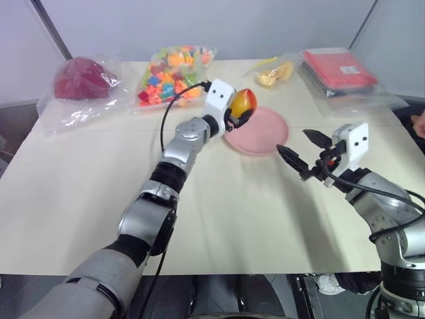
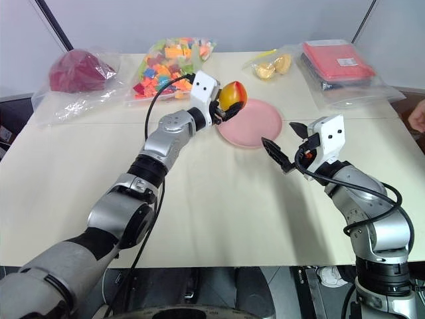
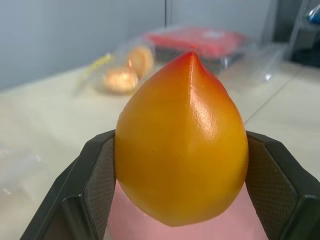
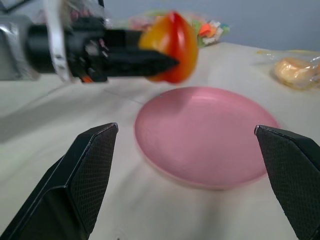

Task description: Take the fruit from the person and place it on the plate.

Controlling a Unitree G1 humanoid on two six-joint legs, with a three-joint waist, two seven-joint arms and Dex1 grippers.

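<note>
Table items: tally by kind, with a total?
Clear bags: 4 (dark red lump, coloured pieces, pale orange pieces, red flat pack)
Fruit, in left gripper: 1
Pink plate: 1
Total: 6

Fruit (image 1: 243, 102): yellow-orange with red blush. Plate (image 1: 262, 133): plain pink. Behind the plate: bag of multicoloured blocks (image 1: 171, 74); red package (image 1: 339, 68). Table (image 1: 80, 179): beige.

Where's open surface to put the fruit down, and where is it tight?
The plate is bare all over; the fruit, shut in the left gripper, hangs over its near-left rim. Bare table runs between the plate and the front edge, left of the open right gripper. The back edge is crowded: red bag, coloured blocks bag, pale pieces bag, red packet.
</note>
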